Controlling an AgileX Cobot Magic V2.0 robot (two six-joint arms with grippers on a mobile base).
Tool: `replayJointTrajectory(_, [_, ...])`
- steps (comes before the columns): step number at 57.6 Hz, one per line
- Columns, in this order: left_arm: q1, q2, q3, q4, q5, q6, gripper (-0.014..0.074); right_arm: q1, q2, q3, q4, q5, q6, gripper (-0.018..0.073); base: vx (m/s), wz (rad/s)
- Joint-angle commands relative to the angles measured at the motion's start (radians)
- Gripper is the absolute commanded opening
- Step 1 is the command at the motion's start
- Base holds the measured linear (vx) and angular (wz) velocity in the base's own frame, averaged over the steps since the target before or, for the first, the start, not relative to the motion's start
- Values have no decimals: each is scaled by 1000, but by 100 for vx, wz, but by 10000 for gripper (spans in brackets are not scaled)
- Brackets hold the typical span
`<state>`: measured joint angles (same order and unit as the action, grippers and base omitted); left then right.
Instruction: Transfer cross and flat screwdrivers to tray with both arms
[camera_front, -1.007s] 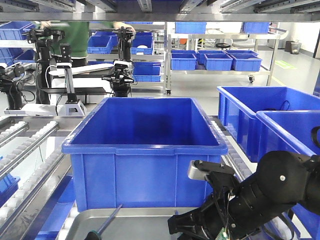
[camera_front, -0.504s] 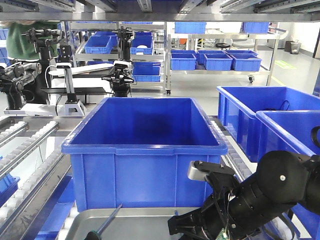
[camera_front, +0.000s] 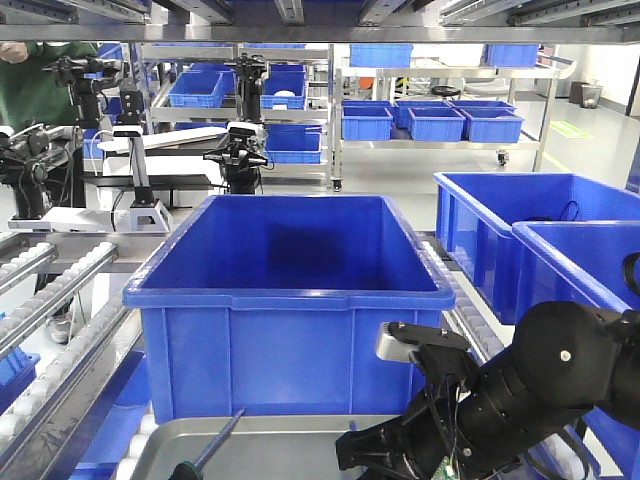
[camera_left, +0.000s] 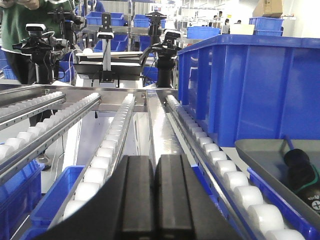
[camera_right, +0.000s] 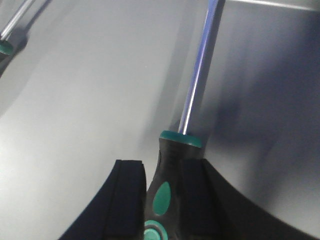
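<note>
The right gripper (camera_right: 162, 190) grasps a screwdriver (camera_right: 192, 100) by its handle, shaft pointing straight ahead over the tray (camera_right: 90, 90) floor.

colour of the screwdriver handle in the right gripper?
Black with green inserts and collar on the handle; clearest in the right wrist view.

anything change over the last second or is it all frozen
On the robot's side nothing visibly moved. The right arm sits in the same spot over the tray, and the screwdriver lies where it was. Only the person in green in the background drifted left.
</note>
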<state>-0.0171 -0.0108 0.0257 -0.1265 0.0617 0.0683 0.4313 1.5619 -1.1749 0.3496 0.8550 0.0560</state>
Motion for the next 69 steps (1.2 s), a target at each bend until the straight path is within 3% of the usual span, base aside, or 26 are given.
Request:
replayJointTrajectory(1, [-7, -17, 32, 0, -85, -8, -7, -3, -42, -34, 20, -30, -5, 256, 0, 0])
replayJointTrajectory(16, [-7, -17, 32, 0, -85, -8, -7, -4, -252, 56, -57, -106, -5, 255, 0, 0])
replayJointTrajectory(30, [-7, -17, 32, 0, -85, -8, -7, -14, -707, 476, -311, -553, 2, 159, 0, 0])
replayJointTrajectory(37, [-7, -17, 32, 0, -85, -8, -7, -124, -922, 696, -306, -681, 13, 116, 0, 0])
replayJointTrajectory(46, [-7, -17, 32, 0, -85, -8, -7, -278, -1203, 906, -327, -660, 55, 57, 0, 0])
replayJointTrajectory(53, [-7, -17, 32, 0, -85, -8, -7, -322, -1383, 1034, -388, -650, 52, -15, 0, 0])
replayJointTrajectory(63, [-7, -17, 32, 0, -85, -8, -7, -382, -1518, 1229, -390, -874, 64, -12, 0, 0])
replayJointTrajectory(69, [-7, -17, 31, 0, -85, -8, -7, -411, -1562, 1221, -429, -855, 67, -12, 0, 0])
